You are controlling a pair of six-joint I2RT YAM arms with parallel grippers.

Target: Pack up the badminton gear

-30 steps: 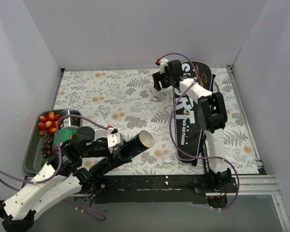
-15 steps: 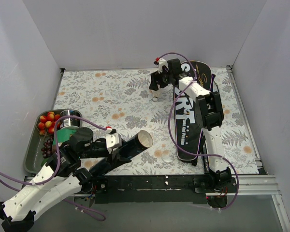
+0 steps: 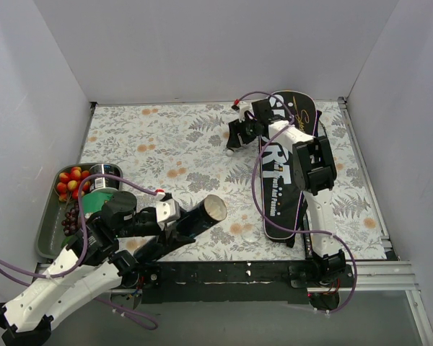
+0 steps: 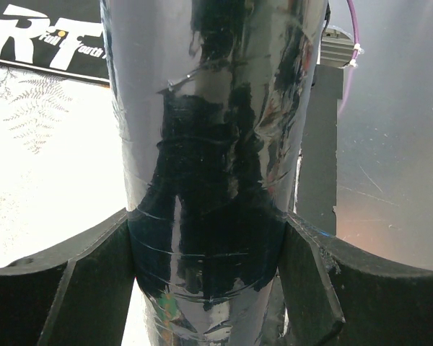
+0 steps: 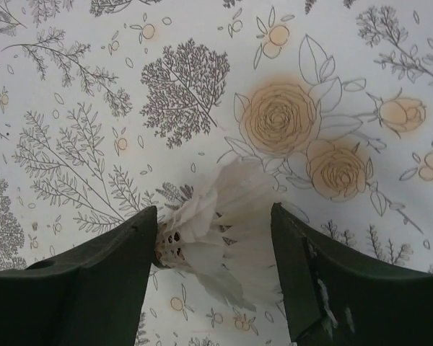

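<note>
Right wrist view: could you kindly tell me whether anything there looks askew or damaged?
The shuttlecock lies tipped on its side on the flowered cloth, cork beside one finger of the right gripper, feathers toward the other. No feather looks broken, though the view is soft. Nothing else stands out.

Bare floral cloth (image 3: 166, 137) separates shuttle tube (image 3: 198, 220) from racket bag (image 3: 281, 194).

Tray (image 3: 47, 238) w/ fruit (image 3: 71, 180), can (image 3: 103, 174), floral cloth (image 3: 166, 144)
</note>
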